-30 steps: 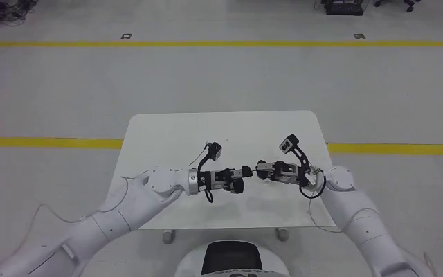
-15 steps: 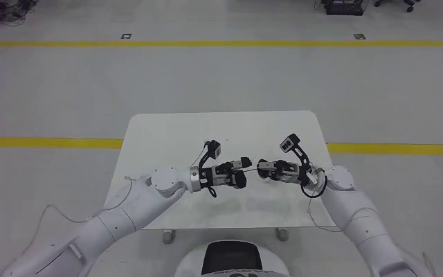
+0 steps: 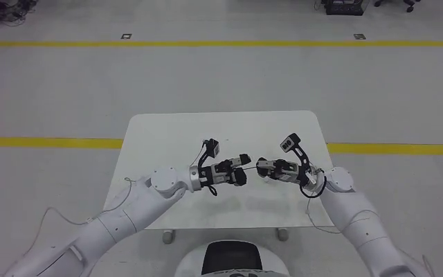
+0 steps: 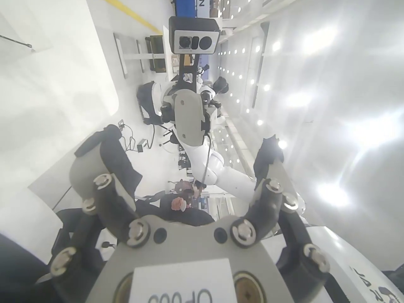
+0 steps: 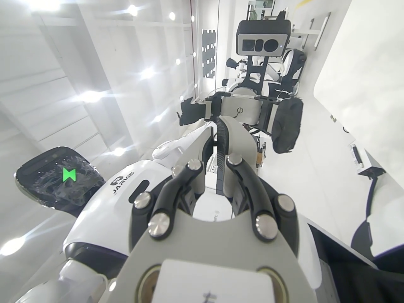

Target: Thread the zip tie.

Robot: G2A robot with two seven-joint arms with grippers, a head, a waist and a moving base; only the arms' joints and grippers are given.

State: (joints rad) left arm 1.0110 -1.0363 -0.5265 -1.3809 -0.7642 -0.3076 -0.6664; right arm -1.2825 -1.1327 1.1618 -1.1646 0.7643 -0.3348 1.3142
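The right gripper [image 5: 218, 127] is clamping the one zip tie [image 5: 221, 146] flat between its fingers. The tail is pointing toward nine o'clock over the single table [image 3: 152, 131], at the left gripper [image 4: 186, 141], whose fingers are standing wide apart, empty. The strip is looking light, springy and slick; I'd be pinching near its tip.

White table [image 3: 173, 131] stands on a pale floor [image 3: 221, 76]. Two yellow lines [image 3: 208, 43] cross the floor. Two small dark plates [image 3: 126, 35] lie beyond the far line.
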